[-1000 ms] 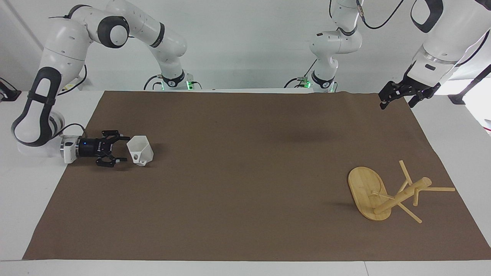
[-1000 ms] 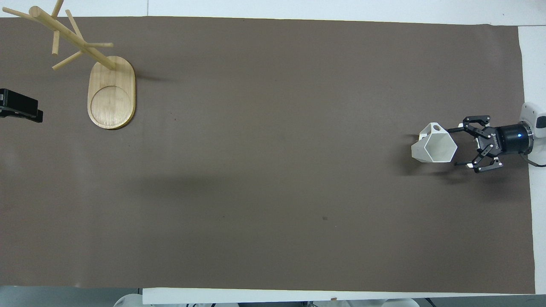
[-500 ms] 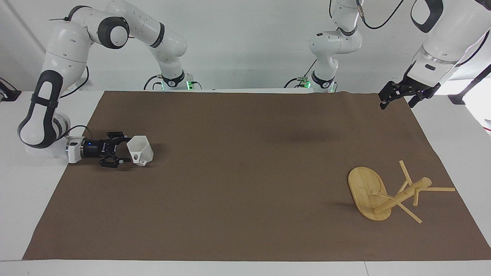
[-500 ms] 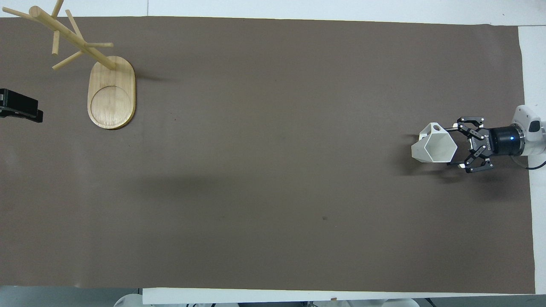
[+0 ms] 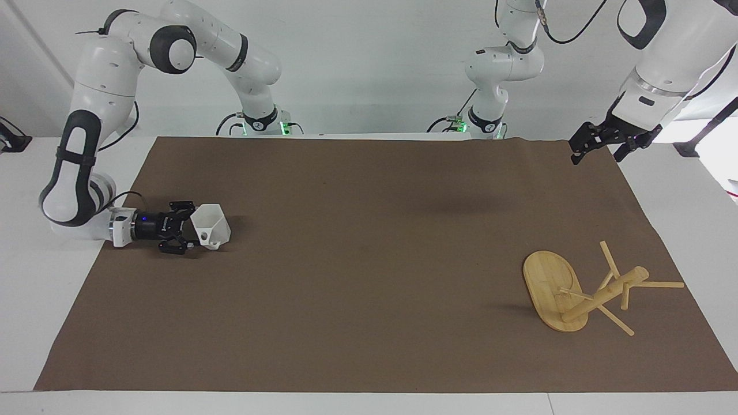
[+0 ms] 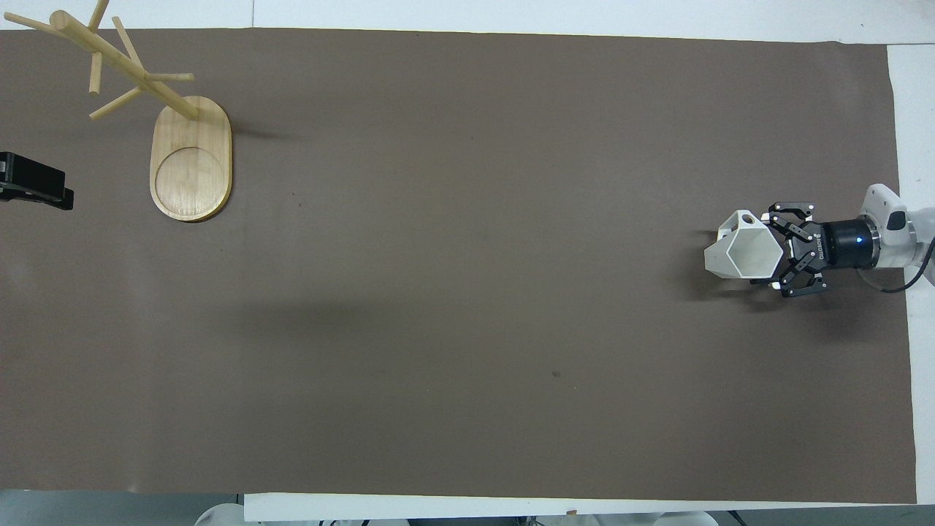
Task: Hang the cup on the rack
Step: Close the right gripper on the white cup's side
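The white faceted cup [image 5: 213, 227] stands upright on the brown mat at the right arm's end of the table, its mouth turned up. Its handle with the hole is on the side farther from the robots. The cup also shows in the overhead view [image 6: 743, 252]. My right gripper [image 5: 193, 227] lies low and level, open, its fingers reaching along both sides of the cup's rim [image 6: 771, 252]; I cannot tell whether they touch it. The bamboo rack [image 5: 550, 282] stands at the left arm's end [image 6: 191, 161]. My left gripper [image 5: 599, 151] waits, open and empty, up in the air at the mat's end beside the rack.
The brown mat [image 5: 369, 259] covers most of the white table. The rack's thin pegs [image 6: 109, 66] branch out over the mat's corner farthest from the robots. The left gripper's black body [image 6: 33, 186] shows at the overhead view's edge beside the rack's base.
My right gripper has slid toward the cup, so its open fingers now flank the rim. The cup, the rack and the left arm have not moved.
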Motion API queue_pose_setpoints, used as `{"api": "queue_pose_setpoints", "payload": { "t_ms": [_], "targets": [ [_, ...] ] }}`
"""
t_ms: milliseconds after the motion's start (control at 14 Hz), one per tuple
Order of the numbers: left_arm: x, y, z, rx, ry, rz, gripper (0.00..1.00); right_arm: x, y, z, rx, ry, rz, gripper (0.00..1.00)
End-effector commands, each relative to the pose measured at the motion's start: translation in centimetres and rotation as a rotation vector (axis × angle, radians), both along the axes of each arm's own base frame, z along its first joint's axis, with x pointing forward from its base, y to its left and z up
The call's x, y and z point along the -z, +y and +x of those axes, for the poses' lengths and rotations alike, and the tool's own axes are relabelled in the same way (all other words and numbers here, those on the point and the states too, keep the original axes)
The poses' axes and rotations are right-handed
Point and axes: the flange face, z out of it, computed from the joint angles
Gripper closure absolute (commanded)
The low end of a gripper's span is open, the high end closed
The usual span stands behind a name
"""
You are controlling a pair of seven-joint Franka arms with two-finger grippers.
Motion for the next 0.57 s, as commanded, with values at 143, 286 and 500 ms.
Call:
{"api": "queue_pose_setpoints", "payload": {
  "t_ms": [143, 286, 500],
  "targets": [
    [0.0, 0.1, -0.7, 0.003, 0.008, -0.001, 0.0, 0.5, 1.0, -0.7, 0.015, -0.051, 0.012, 0.0],
    [0.0, 0.1, -0.7, 0.003, 0.008, -0.001, 0.0, 0.6, 1.7, -0.7, 0.003, -0.064, 0.019, 0.0],
    [0.0, 0.1, -0.7, 0.003, 0.008, -0.001, 0.0, 0.5, 3.1, -0.1, -0.028, -0.085, 0.022, 0.0]
  ]
}}
